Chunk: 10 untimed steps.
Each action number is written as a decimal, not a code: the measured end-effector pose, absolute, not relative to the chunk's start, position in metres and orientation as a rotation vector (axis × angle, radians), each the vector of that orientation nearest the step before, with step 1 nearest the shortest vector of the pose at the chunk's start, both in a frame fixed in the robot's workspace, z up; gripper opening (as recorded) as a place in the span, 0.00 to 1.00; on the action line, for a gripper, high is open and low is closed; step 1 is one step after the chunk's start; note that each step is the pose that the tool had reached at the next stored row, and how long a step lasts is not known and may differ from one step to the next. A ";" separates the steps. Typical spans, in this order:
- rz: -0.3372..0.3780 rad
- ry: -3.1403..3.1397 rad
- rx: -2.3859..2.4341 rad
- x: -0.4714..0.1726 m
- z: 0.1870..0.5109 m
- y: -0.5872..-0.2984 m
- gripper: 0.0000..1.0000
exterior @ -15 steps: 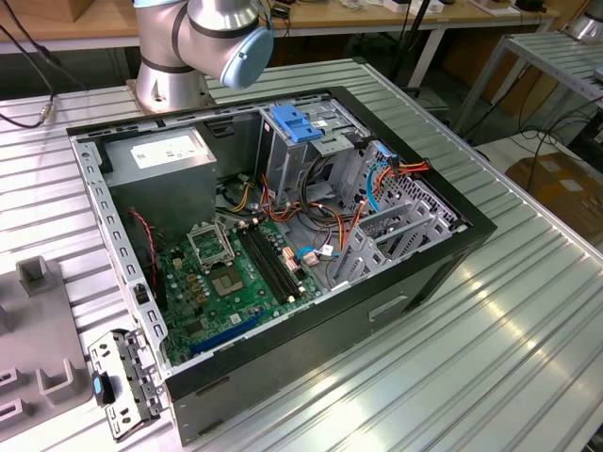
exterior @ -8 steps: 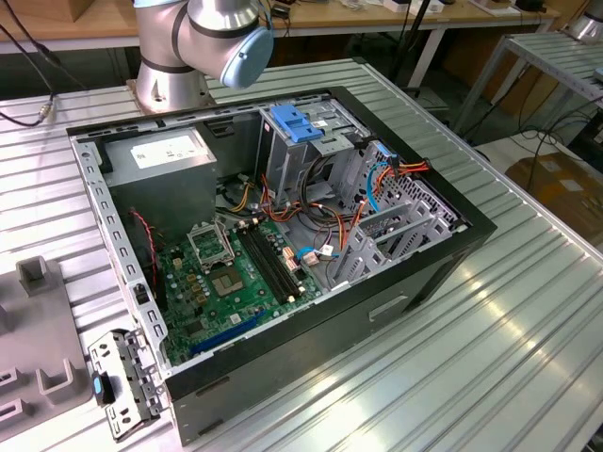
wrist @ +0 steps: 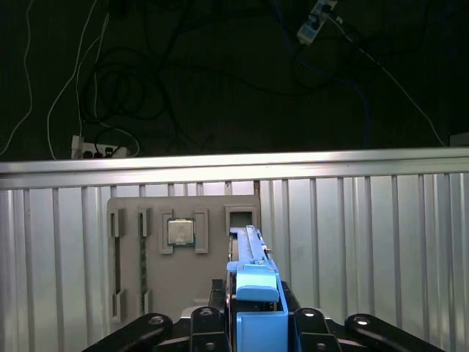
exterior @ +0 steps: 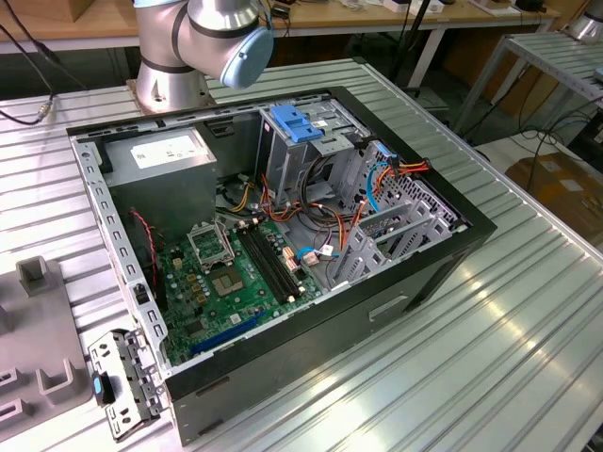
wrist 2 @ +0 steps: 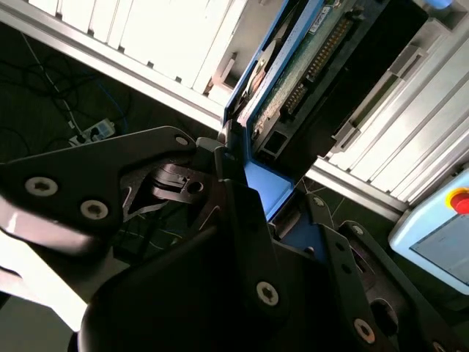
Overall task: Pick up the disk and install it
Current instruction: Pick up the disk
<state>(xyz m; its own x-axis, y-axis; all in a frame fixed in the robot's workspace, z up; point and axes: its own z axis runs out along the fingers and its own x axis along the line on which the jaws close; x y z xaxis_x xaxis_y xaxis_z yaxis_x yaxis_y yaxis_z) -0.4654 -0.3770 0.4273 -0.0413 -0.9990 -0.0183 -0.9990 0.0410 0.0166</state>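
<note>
Black claw clamped on dark grey hard disk with blue plastic side rails, held on edge, long axis running straight out from jaws over flat grey slotted fixture plate.

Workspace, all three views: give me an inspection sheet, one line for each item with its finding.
Surface: ribbed metal table carrying an open computer case.
Job's things: the disk, blue rail showing, held in the gripper.
Clutter: grey fixture tray with a processor chip; loose metal bracket.
Grippers: gripper shut on the disk.
Cables: orange, red and blue wires inside the case; cords beyond the table edge.
Surroundings: workbenches behind.
</note>
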 end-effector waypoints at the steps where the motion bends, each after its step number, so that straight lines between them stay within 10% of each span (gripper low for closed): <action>1: 0.039 2.265 -2.174 -0.465 0.428 -0.377 0.37; 10: 0.039 2.265 -2.174 -0.465 0.432 -0.377 0.37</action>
<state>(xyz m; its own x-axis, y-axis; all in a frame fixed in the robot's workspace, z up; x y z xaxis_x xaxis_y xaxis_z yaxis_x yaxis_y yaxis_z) -0.4653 -0.3771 0.4317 -0.0413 -0.9990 -0.0183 -0.9990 0.0410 0.0166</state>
